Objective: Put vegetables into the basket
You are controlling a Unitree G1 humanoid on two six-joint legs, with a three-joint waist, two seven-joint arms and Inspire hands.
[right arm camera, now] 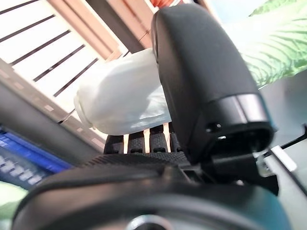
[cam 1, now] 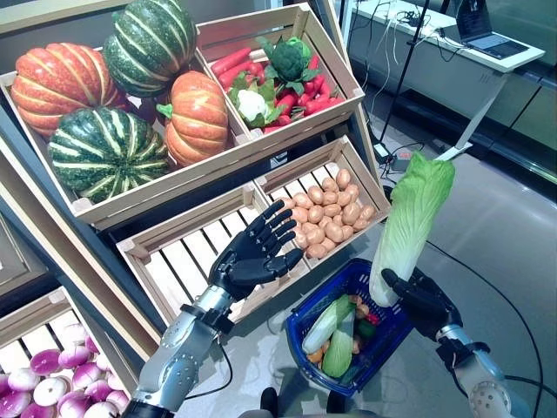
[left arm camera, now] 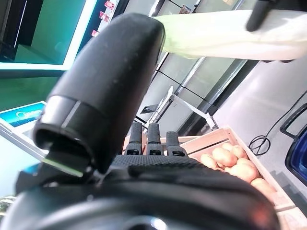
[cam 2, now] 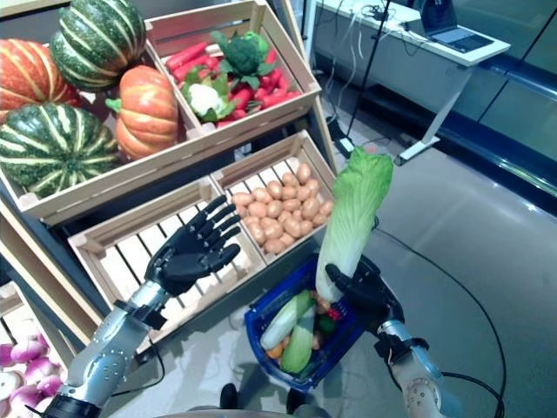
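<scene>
Cabbage (cam 1: pixel 409 222): long napa type, white stalk base, pale green crinkled leaves; upright, leaf end tipped toward 1 o'clock, base gripped in right hand (cam 1: pixel 422 300), held over the basket's rim at 2 o'clock

Basket (cam 1: pixel 305 335): blue plastic, open mesh walls, on the floor below the potato crate. Inside: two pale green-and-white leafy vegetables lying side by side, aligned 1 to 7 o'clock, plus small orange, red and dark green items, too small to identify

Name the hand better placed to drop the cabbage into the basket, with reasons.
Right. The right hand already grips the napa cabbage upright, directly above the blue basket. The left hand is open and empty over the wooden crates.
</scene>
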